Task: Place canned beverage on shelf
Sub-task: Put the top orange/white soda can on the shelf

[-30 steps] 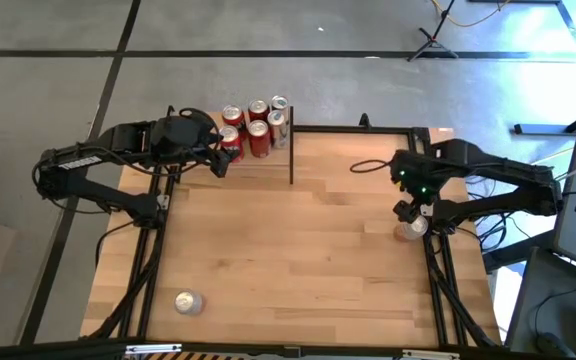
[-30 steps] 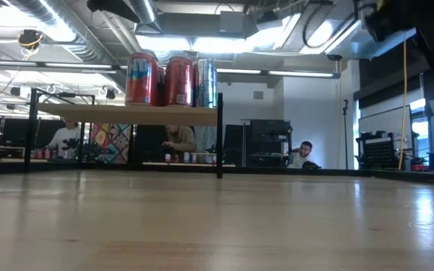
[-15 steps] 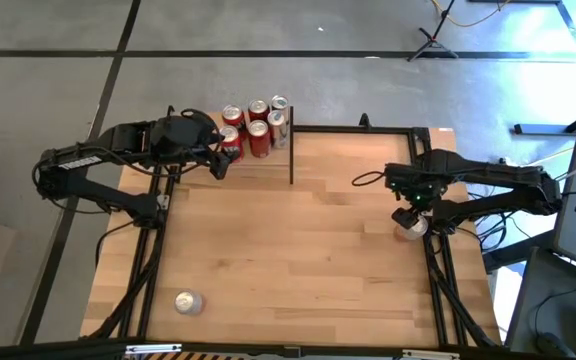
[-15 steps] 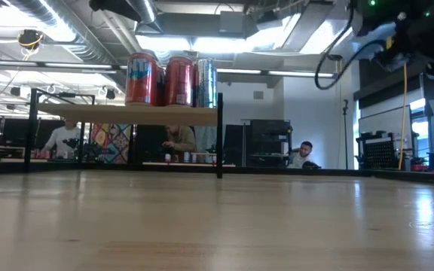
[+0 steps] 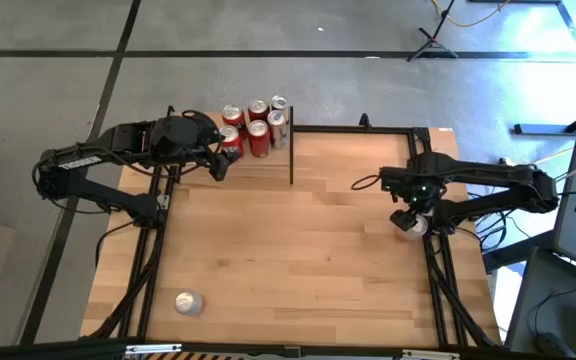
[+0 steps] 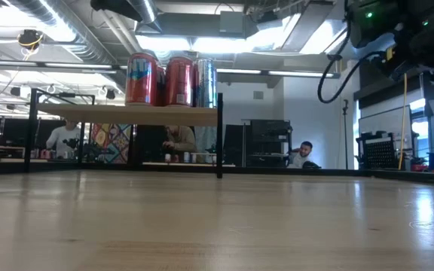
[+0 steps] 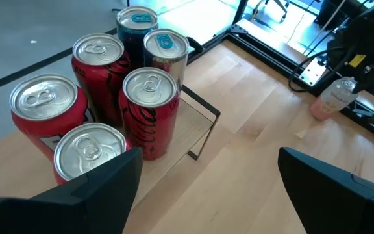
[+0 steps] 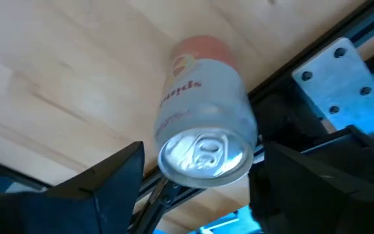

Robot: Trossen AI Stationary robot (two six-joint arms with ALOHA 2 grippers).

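Starting at the worktop's (image 5: 298,250) left side, a silver can (image 5: 188,301) is seen standing upright near the front left corner, well apart from both arms. At the far left corner, the shelf (image 5: 268,160) is seen raised on black posts, with six cans (image 5: 258,128) standing upright on it in a close cluster: four red ones and two silver-and-teal ones at the far end (image 7: 149,114). The left gripper (image 5: 218,165) is held just beside the near end of that cluster, and in the left wrist view its fingers (image 7: 93,192) are spread apart with nothing between them. In the low view the shelf board (image 6: 126,113) is shown above the worktop surface with three cans (image 6: 170,79) visible on top. Near the right edge, about midway along it, a pale pink and silver canned beverage (image 5: 410,226) stands upright against the black frame rail. The right gripper (image 5: 404,217) is poised directly above it, and in the right wrist view its fingers (image 8: 106,188) are spread on either side of the can (image 8: 203,140) without touching it.
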